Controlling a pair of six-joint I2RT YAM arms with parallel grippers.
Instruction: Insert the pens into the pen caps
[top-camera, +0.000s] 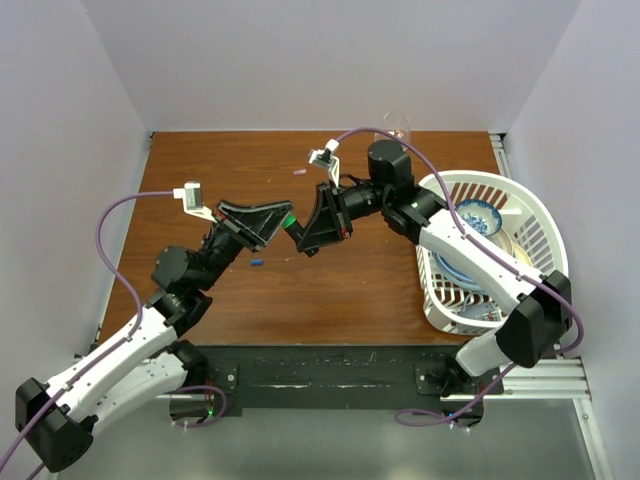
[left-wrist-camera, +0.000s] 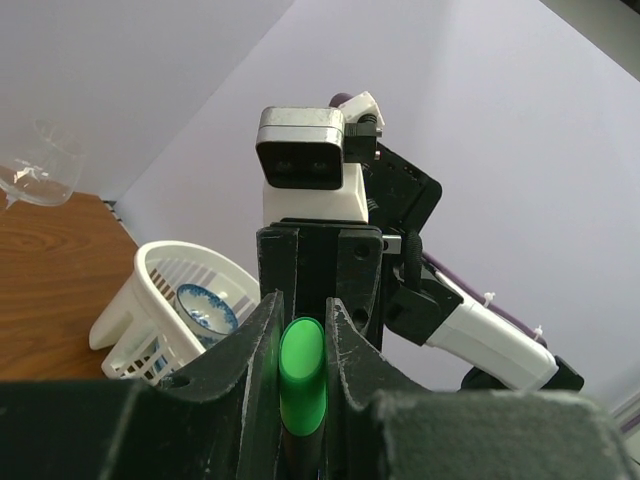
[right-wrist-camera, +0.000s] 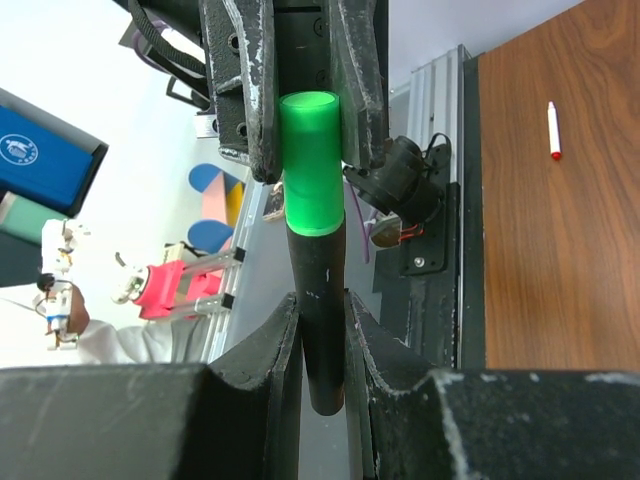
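My right gripper is clamped on the black marker, and my left gripper pinches the green cap on its tip. The marker's long axis spans both grippers above the counter, capped end leftward.

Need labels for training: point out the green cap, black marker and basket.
green cap (right-wrist-camera: 311, 160), right wrist view, its side.
black marker (right-wrist-camera: 318, 270), right wrist view, barrel below cap.
basket (left-wrist-camera: 120, 320), left wrist view, outer wall.
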